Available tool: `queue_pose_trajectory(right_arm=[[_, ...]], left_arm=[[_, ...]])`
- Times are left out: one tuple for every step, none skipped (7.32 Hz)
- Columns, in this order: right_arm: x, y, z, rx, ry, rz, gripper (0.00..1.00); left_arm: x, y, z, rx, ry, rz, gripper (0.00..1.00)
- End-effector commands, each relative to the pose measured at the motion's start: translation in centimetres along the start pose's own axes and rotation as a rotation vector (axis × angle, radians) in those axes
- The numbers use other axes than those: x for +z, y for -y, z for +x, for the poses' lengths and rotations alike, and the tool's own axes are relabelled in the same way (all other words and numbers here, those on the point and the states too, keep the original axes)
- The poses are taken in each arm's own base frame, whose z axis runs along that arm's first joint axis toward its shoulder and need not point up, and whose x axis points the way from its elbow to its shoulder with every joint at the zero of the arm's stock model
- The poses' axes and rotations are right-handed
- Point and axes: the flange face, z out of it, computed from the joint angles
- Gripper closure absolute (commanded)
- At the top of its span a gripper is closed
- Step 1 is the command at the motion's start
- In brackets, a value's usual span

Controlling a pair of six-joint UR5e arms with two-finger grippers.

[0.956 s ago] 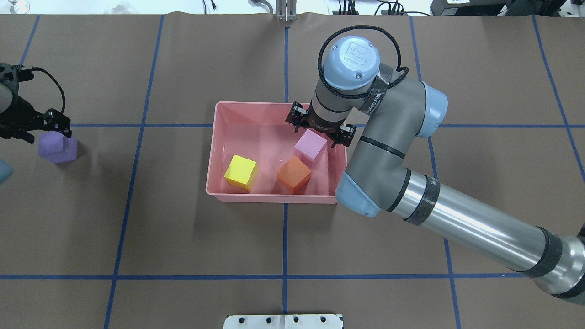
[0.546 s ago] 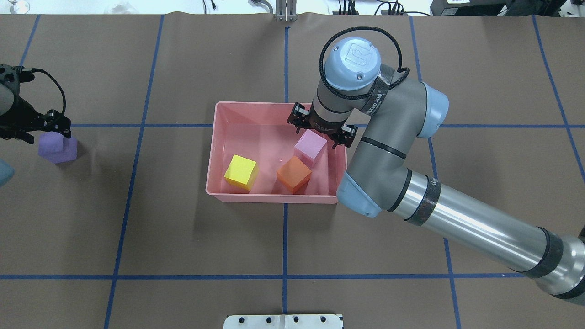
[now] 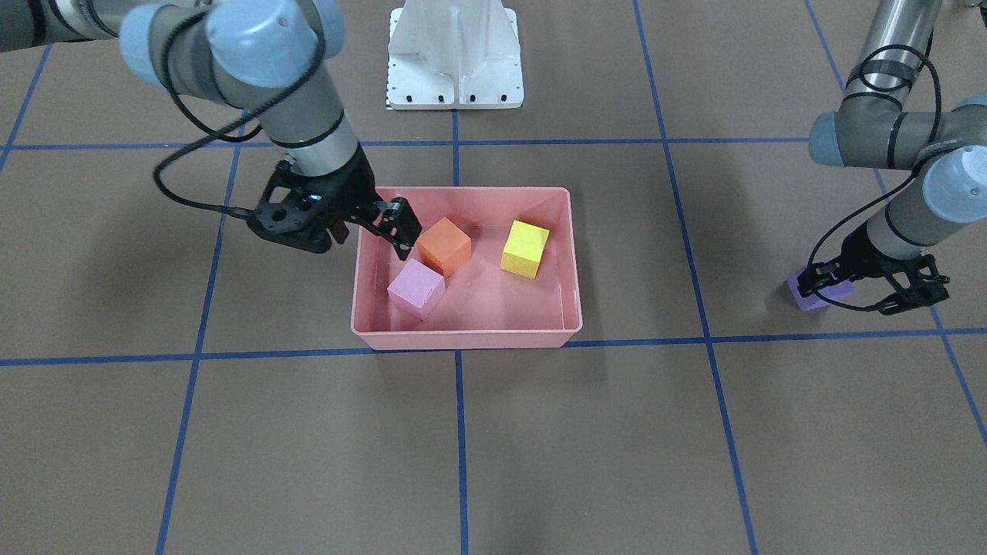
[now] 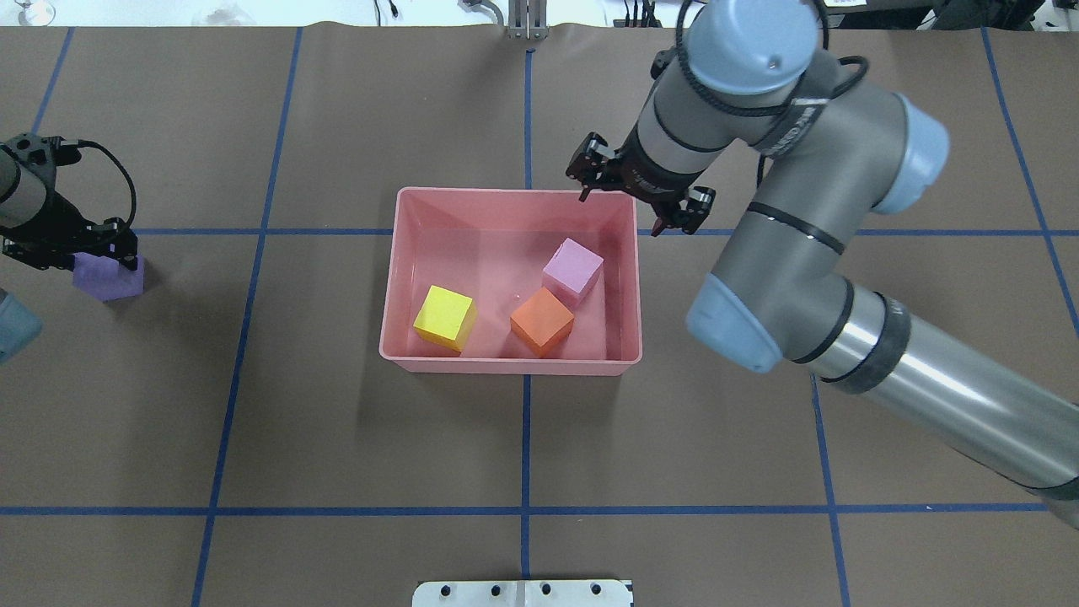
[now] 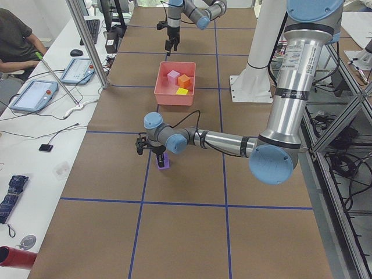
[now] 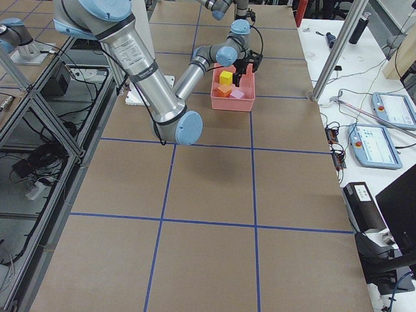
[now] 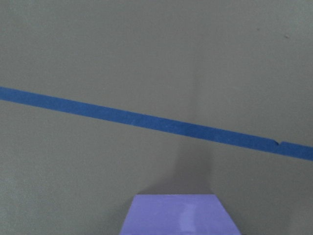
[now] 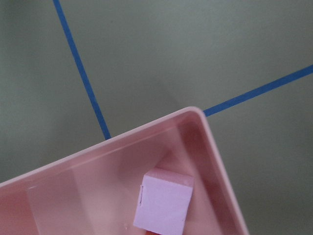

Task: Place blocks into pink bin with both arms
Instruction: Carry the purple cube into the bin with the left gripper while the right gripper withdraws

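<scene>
Left of the pink bin point(image 4: 489, 253), the purple block point(image 4: 108, 278) is sat under the wide left gripper point(image 4: 74, 251), to be pinched next. Inside, three other blocks point(image 4: 542, 321) are kept. The right gripper point(image 4: 621, 212) is held wide, empty, at its far corner.

The right arm point(image 4: 843, 278) comes in from the side and bends at the elbow. Its right tool point(image 4: 621, 211) points down, fingers spread wide with nothing between them. The left arm point(image 3: 894, 139) bends down low, and its left tool point(image 3: 848, 297) has its fingers wide apart too.
</scene>
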Motion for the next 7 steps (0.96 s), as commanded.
queue_pose_trajectory(right_arm=[[-4.2, 4.8, 8.8, -0.025, -0.007, 0.02, 0.0], [-3.2, 6.6, 13.1, -0.097, -0.052, -0.002, 0.0], [-3.4, 8.7, 16.9, -0.149, -0.089, 0.011, 0.0], [-2.8, 9.9, 20.7, -0.185, -0.131, -0.003, 0.0], [-2.6, 10.9, 23.6, -0.248, -0.154, -0.014, 0.0], [-2.0, 11.1, 24.7, -0.263, -0.167, -0.022, 0.0], [-2.0, 11.1, 24.6, -0.263, -0.167, -0.022, 0.0]], left_arm=[[-2.8, 0.1, 5.4, -0.05, -0.109, -0.049, 1.0], [-6.2, -0.8, 8.6, -0.127, -0.158, -0.031, 1.0], [-10.7, -0.4, 15.1, -0.213, -0.2, -0.042, 1.0], [-14.4, -1.6, 21.8, -0.243, -0.222, -0.067, 1.0], [-17.0, -3.7, 28.6, -0.287, -0.236, -0.092, 1.0], [-18.8, -6.0, 34.5, -0.319, -0.243, -0.13, 1.0], [-18.4, -8.8, 39.3, -0.324, -0.223, -0.132, 1.0]])
